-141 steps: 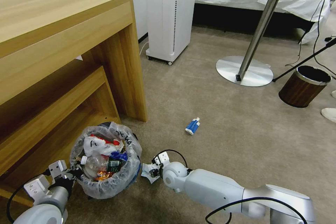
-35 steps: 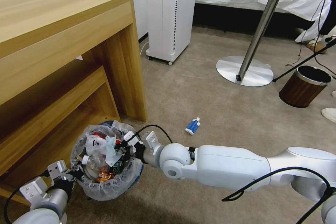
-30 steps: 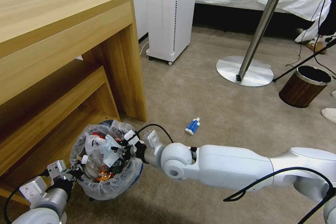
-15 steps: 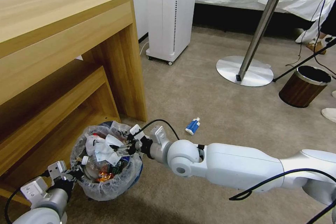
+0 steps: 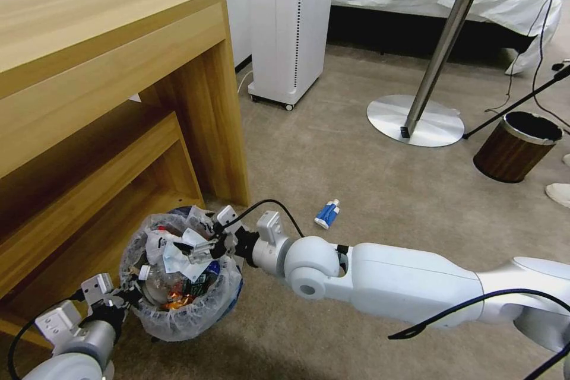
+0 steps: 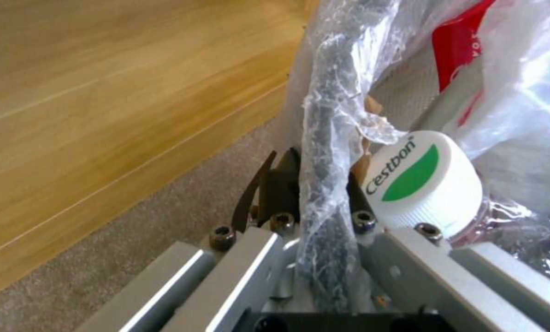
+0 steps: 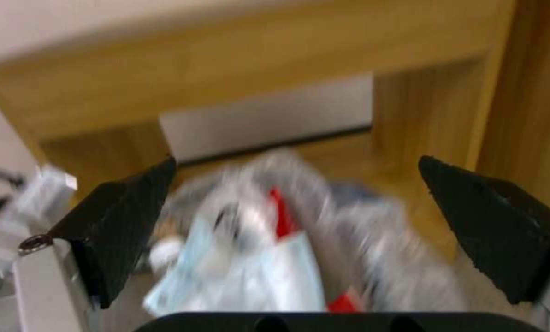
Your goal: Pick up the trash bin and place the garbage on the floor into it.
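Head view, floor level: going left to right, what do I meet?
Left gripper → round blue bag-lined trash bin → right gripper → blue-white packet → round metal table base → brown wood-grain bin.

A white screw cap (image 6: 423, 180) bears the brand "C'estbon" in grey lettering, curved along a green leaf-shaped mark; it sits touching the inner side of the left claw (image 6: 315, 184), just beside the crinkled plastic liner pinched between its fingers. A red wrapper (image 6: 462, 44) beyond the cap carries small white characters, too small to read. Black marks on the bin's liner (image 5: 209, 227), just beside the right claw (image 5: 205, 247), cannot be made out.
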You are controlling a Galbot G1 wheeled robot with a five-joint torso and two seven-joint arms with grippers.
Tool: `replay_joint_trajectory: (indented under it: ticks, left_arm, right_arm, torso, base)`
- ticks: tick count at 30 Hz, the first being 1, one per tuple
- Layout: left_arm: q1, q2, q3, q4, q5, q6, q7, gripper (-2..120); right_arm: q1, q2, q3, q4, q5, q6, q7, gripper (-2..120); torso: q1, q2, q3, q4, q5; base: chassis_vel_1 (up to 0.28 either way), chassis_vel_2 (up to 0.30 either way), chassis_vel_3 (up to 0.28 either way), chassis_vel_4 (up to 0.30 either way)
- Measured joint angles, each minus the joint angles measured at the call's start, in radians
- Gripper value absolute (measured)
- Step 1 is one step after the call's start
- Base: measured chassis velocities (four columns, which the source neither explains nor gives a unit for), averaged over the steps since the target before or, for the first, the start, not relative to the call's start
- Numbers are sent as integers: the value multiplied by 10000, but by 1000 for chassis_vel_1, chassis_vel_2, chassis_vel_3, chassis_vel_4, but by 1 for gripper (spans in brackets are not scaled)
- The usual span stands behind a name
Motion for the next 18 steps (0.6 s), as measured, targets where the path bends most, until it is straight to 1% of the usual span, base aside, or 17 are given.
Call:
replay_joint_trajectory:
  ticks: [1,2,5,6,8,9,10,12,13,14,15,16,18]
  left_arm:
    - [33,4,-10,-19,0,0,0,1]
    - [33,4,-10,-19,0,0,0,1]
    - [144,-9,-36,-136,22,5,0,1]
    - [144,-9,-36,-136,22,5,0,1]
    - [206,-5,-40,-208,41,18,0,1]
    - [227,18,-39,-241,44,36,0,1]
    - [227,18,-39,-241,44,36,0,1]
    - [245,108,-21,-272,45,54,0,1]
    - [245,108,-21,-272,45,54,0,1]
    - [253,146,-8,-274,45,60,0,1]
    - [258,160,0,-280,45,62,1,1]
    - [262,165,4,-284,44,63,3,1]
    - [262,165,4,-284,44,63,3,1]
  right_arm:
    - [-95,-170,333,173,-47,86,-70,100]
    - [-95,-170,333,173,-47,86,-70,100]
    - [-505,-774,1492,760,-97,193,-175,100]
    - [-505,-774,1492,760,-97,193,-175,100]
    - [-886,-1240,2350,1093,-175,257,-228,100]
    - [-1262,-1552,3047,1279,-234,297,-226,100]
    - [-1262,-1552,3047,1279,-234,297,-226,100]
    - [-2301,-2111,4497,1586,-322,300,-182,100]
    - [-2301,-2111,4497,1586,-322,300,-182,100]
    - [-2794,-2321,5244,1706,-376,268,-94,100]
    - [-3104,-2442,5697,1783,-416,245,-50,100]
    - [-3239,-2496,5877,1817,-438,238,-32,100]
    - [-3239,-2496,5877,1817,-438,238,-32,100]
  torso:
    - [0,0,0,-2,-1]
    - [0,0,0,-2,-1]
    - [0,0,0,1,0]
    - [0,0,0,1,0]
    - [0,0,0,0,2]
    - [0,0,-1,1,-1]
    - [0,0,-1,1,-1]
    - [0,0,0,-1,4]
    - [0,0,0,-1,4]
    - [0,1,-1,-5,3]
    - [0,0,-2,-3,3]
    - [0,1,-1,-2,1]
    - [0,1,-1,-2,1]
  base:
    - [0,0,0,0]
    - [0,0,0,0]
    - [0,0,0,0]
    - [0,0,0,0]
    - [0,0,0,0]
    - [0,0,0,0]
    - [0,0,0,0]
    - [0,0,0,0]
    - [0,0,0,0]
    - [0,0,0,0]
    - [0,0,0,0]
    - [0,0,0,0]
    - [0,0,0,0]
